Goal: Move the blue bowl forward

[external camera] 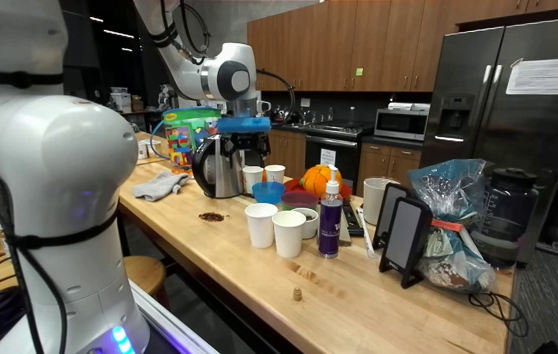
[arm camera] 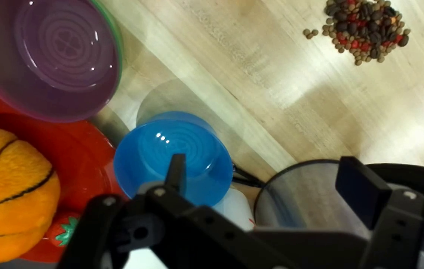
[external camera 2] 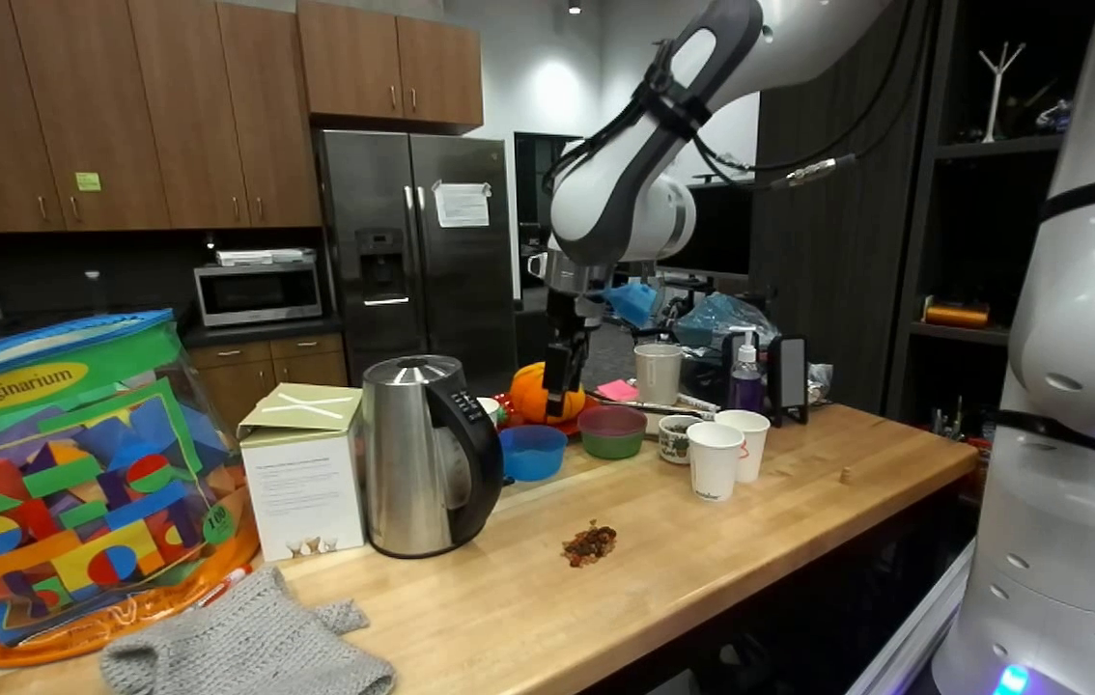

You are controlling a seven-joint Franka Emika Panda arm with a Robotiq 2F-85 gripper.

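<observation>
The blue bowl (external camera: 268, 192) is small, round and translucent. It stands upright on the wooden table in both exterior views (external camera 2: 533, 456), beside a purple bowl. In the wrist view the blue bowl (arm camera: 182, 140) is left of centre and looks empty. My gripper (arm camera: 264, 164) is open with nothing between its fingers. Its left finger overlaps the bowl in the wrist view, and its right finger overlaps the steel kettle. In both exterior views the gripper (external camera: 246, 147) hangs above table level, higher than the bowl; it also shows over the bowl area (external camera 2: 562, 372). No contact with the bowl shows.
The tall kettle (external camera 2: 403, 463) stands close beside the bowl. A purple bowl in a green one (arm camera: 66, 41) and a red plate with a plush pumpkin (arm camera: 10, 194) lie opposite. White cups (external camera: 261, 223) and a bean pile (external camera 2: 589, 544) are on the table.
</observation>
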